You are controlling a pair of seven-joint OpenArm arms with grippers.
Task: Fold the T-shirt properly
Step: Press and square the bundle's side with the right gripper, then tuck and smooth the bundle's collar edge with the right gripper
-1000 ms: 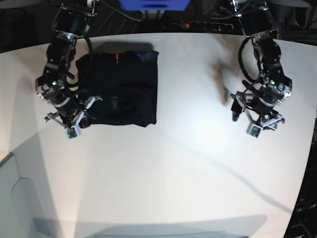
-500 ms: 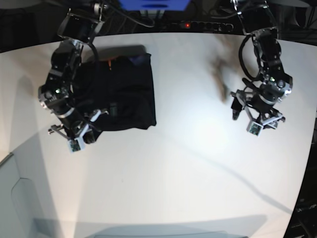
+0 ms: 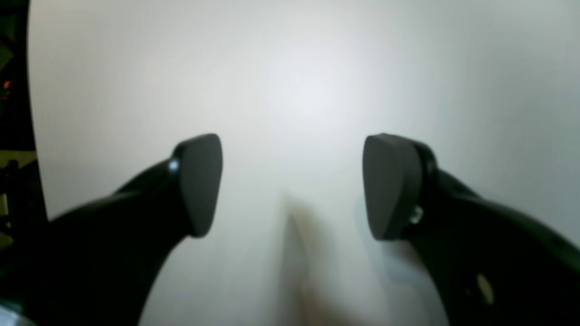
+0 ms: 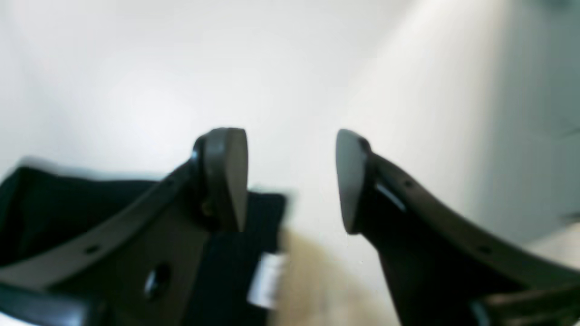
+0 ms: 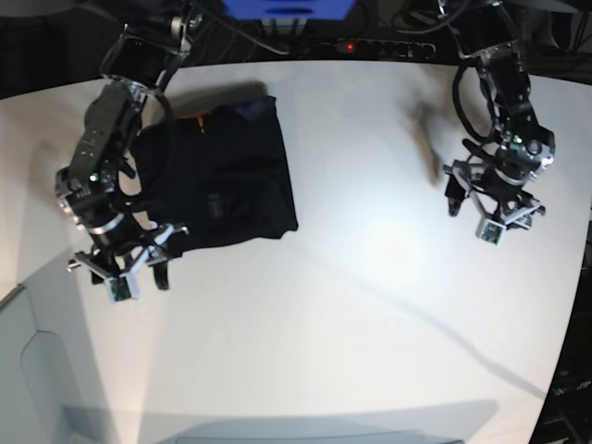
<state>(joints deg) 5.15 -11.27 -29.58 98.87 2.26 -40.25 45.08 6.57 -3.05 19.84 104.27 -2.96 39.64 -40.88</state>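
Two grippers hang over the white table (image 5: 370, 305), and we see both spread wide with nothing between their jaws: the right gripper (image 4: 292, 181) and the left gripper (image 3: 292, 185). The folded black T-shirt (image 5: 227, 180) lies near the table's far edge, beside our right gripper.

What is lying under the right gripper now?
Mostly bare white table under the open right gripper. The T-shirt edge lies beneath one finger; that finger hides part of it.

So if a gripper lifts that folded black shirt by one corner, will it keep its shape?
Probably not. The T-shirt looks like soft cloth with uneven, rumpled edges, so a lifted corner would likely sag and unfold. Lying flat on the table, it should drag, not roll.
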